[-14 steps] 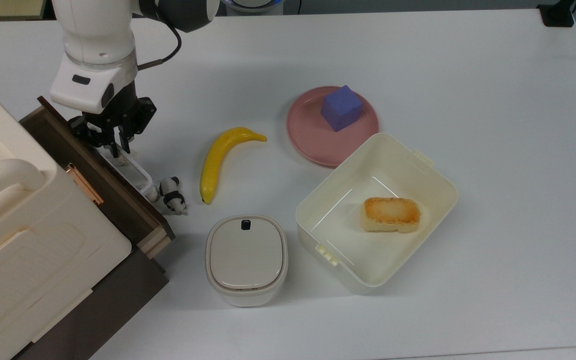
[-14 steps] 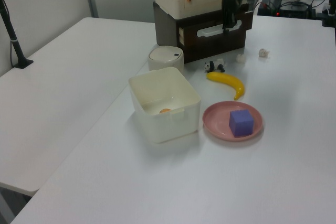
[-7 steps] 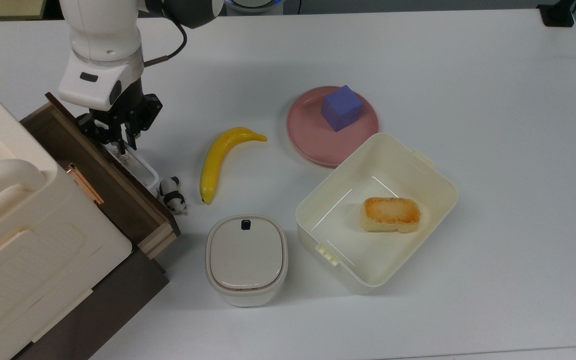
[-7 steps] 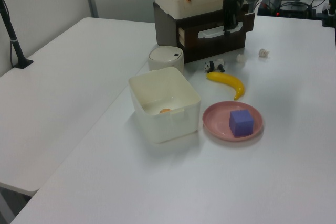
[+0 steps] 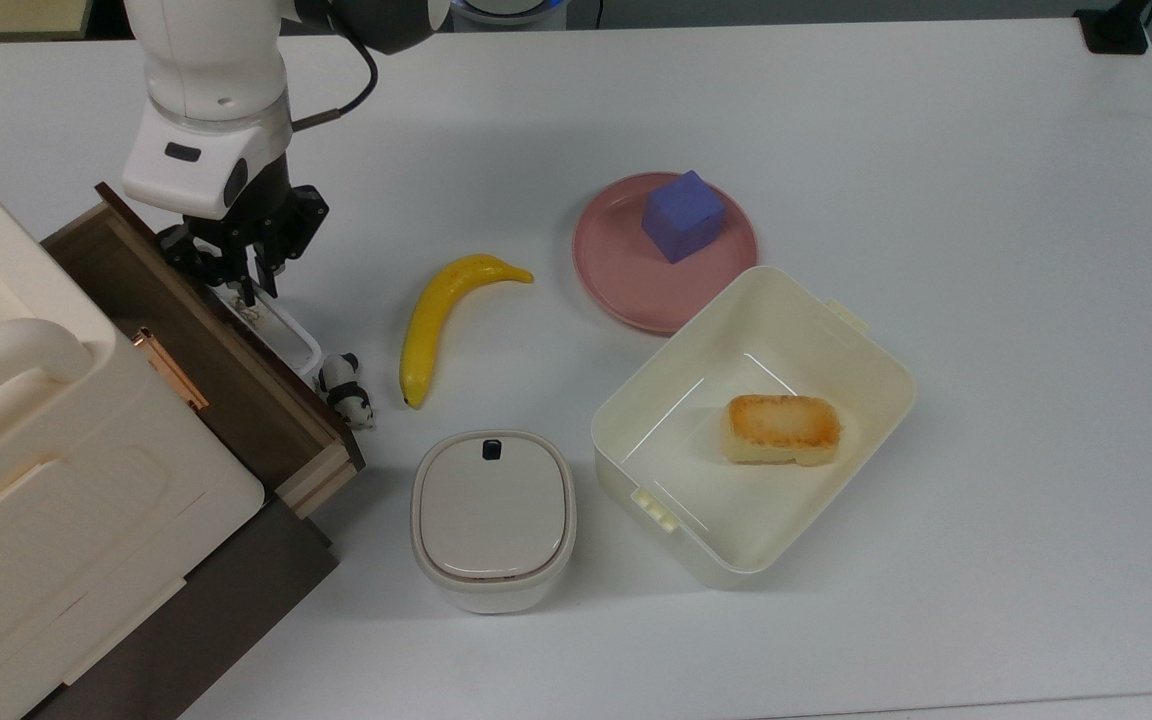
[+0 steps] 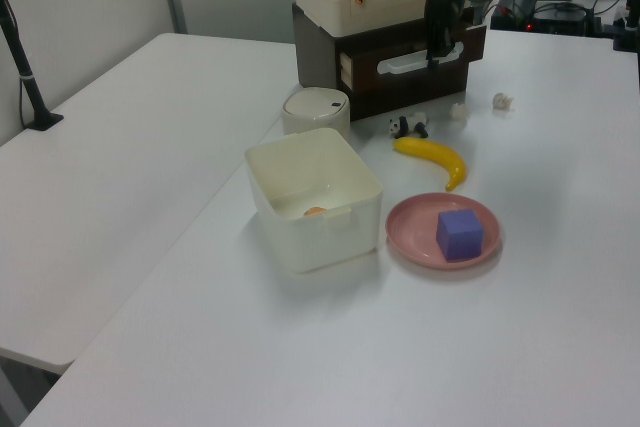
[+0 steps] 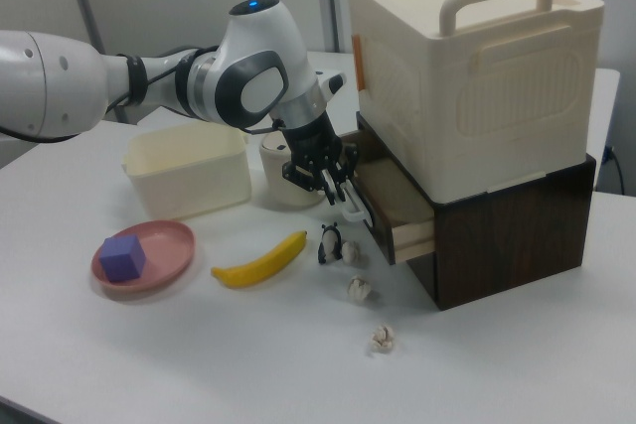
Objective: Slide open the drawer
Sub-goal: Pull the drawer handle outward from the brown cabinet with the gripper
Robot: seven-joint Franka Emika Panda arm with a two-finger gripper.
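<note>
The wooden drawer point(image 5: 171, 300) stands partly pulled out of the dark brown cabinet point(image 5: 236, 590) at the top view's left. Its light wood side point(image 7: 410, 235) shows in the right view, its dark front point(image 6: 400, 75) in the left view. A white loop handle point(image 5: 281, 338) runs along that front. My gripper point(image 5: 248, 288) points down at the handle's far end, fingers shut around the loop. It also appears at the handle in the left view point(image 6: 437, 49) and in the right view point(image 7: 333, 188).
A cream box with a thick handle point(image 5: 26, 420) sits on the cabinet. A panda figure point(image 5: 343, 390) and a banana point(image 5: 433, 325) lie just before the drawer. Further off are a lidded white pot point(image 5: 492, 515), a cream tub point(image 5: 836, 330) holding bread, and a pink plate point(image 5: 616, 270) with a purple cube.
The drawer has slid further out toward the top view's upper right, and my gripper has moved the same way on the handle. Most of the motion came early; the last half second adds little.
</note>
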